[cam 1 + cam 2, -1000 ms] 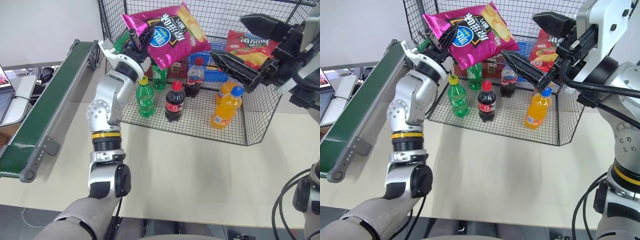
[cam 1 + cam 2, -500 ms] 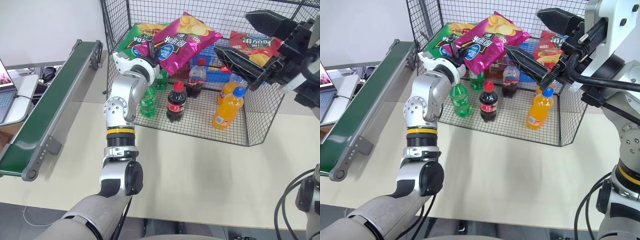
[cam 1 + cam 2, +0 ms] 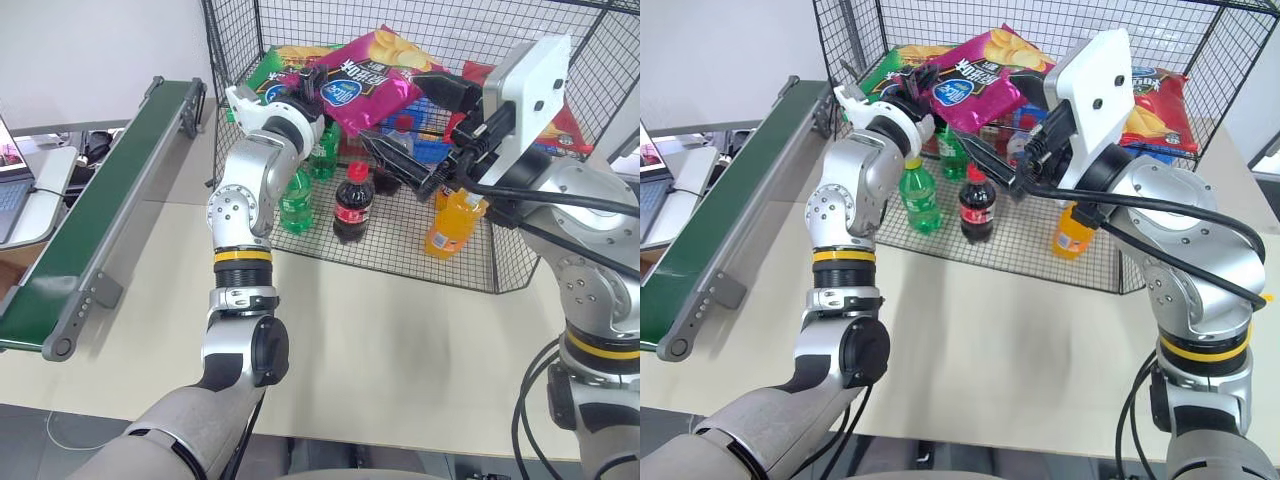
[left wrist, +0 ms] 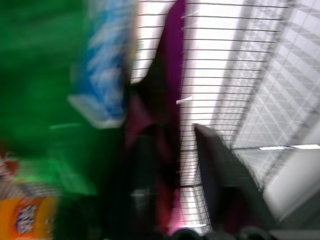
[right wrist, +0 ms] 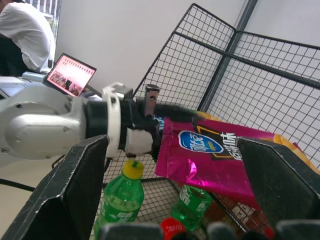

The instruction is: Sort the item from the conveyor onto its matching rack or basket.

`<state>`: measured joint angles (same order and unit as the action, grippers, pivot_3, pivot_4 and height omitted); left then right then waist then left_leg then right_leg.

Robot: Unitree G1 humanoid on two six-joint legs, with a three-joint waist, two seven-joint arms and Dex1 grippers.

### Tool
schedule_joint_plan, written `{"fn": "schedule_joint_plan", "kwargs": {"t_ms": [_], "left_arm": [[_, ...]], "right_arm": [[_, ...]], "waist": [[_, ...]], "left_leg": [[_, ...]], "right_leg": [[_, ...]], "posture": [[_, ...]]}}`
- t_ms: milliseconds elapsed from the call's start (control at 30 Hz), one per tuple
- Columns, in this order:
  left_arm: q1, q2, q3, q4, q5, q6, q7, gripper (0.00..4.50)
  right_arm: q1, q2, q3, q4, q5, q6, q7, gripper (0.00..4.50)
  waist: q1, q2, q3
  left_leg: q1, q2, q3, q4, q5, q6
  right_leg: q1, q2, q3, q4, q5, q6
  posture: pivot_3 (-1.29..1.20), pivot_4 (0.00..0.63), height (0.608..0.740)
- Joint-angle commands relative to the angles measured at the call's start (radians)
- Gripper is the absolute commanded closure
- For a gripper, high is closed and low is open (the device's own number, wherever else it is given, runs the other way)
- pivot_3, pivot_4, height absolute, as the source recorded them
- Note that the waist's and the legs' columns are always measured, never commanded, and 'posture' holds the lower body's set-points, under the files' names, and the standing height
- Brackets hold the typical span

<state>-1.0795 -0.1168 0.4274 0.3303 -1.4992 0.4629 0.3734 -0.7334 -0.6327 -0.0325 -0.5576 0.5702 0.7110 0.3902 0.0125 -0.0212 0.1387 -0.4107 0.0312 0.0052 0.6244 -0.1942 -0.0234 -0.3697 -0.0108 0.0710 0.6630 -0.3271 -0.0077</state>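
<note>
**A:** Start at the left. What stands beside the black wire rack (image 3: 520,240)?

**B:** The dark-green conveyor (image 3: 90,210), just outside the rack's left wall, with nothing on the belt.

**A:** And the left gripper (image 3: 308,88)?

**B:** It reaches in over the rack's left front corner, at upper-shelf height. It is at the near corner of the magenta-pink chip bag (image 3: 365,80). The wrist view is smeared, so I cannot tell whether it is pinching that corner or has let go.

**A:** Where is the bag, then?

**B:** Inside the rack, up at shelf level, above the bottles on the mesh floor. Its left edge overlaps a green chip bag (image 3: 270,68) in the rack's back left corner.

**A:** What is beneath it?

**B:** Green soda bottles (image 3: 292,200) near the rack's left wall, then a cola bottle (image 3: 350,205) upright toward the middle.

**A:** And the right gripper (image 5: 170,150)?

**B:** It is spread wide and holds nothing. It points into the rack from the front, with the pink bag lying across the gap between its two fingers.

**A:** Further right?

**B:** An orange soda bottle (image 3: 447,220) by the rack's front wall, and a red chip bag (image 3: 1155,105) on the upper level at the rack's right side.
</note>
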Motion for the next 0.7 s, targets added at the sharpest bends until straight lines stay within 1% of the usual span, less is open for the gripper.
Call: {"fn": "schedule_joint_plan", "kwargs": {"t_ms": [33,100,133,333,433,600,667,700], "left_arm": [[0.016,-0.066,-0.011,-0.07,-0.028,0.02,0.003,1.19],[0.029,-0.059,-0.01,-0.087,-0.036,0.03,0.014,0.25],[0.036,-0.055,-0.01,-0.097,-0.042,0.036,0.022,0.02],[0.094,-0.028,-0.021,-0.193,-0.092,0.085,0.098,0.02],[0.157,0.02,-0.034,-0.274,-0.142,0.144,0.162,0.02],[0.24,0.184,-0.07,-0.404,-0.283,0.288,0.206,0.02],[0.265,0.276,-0.09,-0.442,-0.323,0.35,0.188,0.02],[0.276,0.339,-0.099,-0.463,-0.34,0.391,0.161,0.02]], "right_arm": [[-0.038,0.01,-0.026,-0.011,-0.019,-0.025,-0.004,0.0],[-0.044,0.018,-0.022,-0.006,-0.025,-0.025,-0.001,0.0],[-0.047,0.023,-0.02,-0.003,-0.028,-0.026,0.0,0.0],[-0.058,0.042,-0.015,0.01,-0.043,-0.036,0.015,0.0],[-0.063,0.046,-0.007,0.02,-0.052,-0.039,0.034,0.0],[-0.077,0.062,0.021,0.043,-0.072,-0.038,0.053,0.0],[-0.076,0.056,0.05,0.052,-0.1,-0.04,0.066,0.0],[-0.074,0.059,0.062,0.06,-0.117,-0.042,0.065,0.0]], "waist": [[0.0,0.0,0.0],[-0.002,0.0,0.0],[-0.003,0.0,0.0],[-0.007,0.0,0.0],[-0.009,0.001,0.0],[-0.016,0.0,0.0],[-0.018,0.001,0.0],[-0.019,0.001,0.0]], "left_leg": [[0.0,0.0,-0.001,0.0,0.0,0.0],[0.0,0.0,-0.002,0.0,0.0,0.0],[0.0,0.0,-0.002,0.0,0.0,0.0],[0.001,0.001,-0.002,0.0,0.0,0.0],[0.001,0.002,-0.002,0.0,0.0,0.0],[0.002,0.003,-0.003,0.0,0.0,0.0],[0.002,0.003,-0.004,0.0,0.0,0.0],[0.002,0.003,-0.004,0.0,0.0,0.0]], "right_leg": [[0.0,0.0,0.0,0.0,0.0,0.0],[0.0,0.0,0.0,0.0,0.0,0.0],[0.0,0.0,0.0,0.0,0.0,0.0],[0.0,0.002,0.001,0.001,0.0,0.0],[0.0,0.002,0.001,0.001,0.0,0.0],[0.0,0.003,0.001,0.002,0.0,0.0],[0.0,0.003,0.001,0.003,0.0,0.0],[0.0,0.003,0.001,0.003,0.0,0.0]], "posture": [[0.0,0.15,0.74],[0.0,0.15,0.74],[0.0,0.15,0.74],[0.0,0.15,0.74],[0.0,0.15,0.74],[0.0,0.15,0.74],[0.0,0.15,0.74],[0.0,0.15,0.74]]}}
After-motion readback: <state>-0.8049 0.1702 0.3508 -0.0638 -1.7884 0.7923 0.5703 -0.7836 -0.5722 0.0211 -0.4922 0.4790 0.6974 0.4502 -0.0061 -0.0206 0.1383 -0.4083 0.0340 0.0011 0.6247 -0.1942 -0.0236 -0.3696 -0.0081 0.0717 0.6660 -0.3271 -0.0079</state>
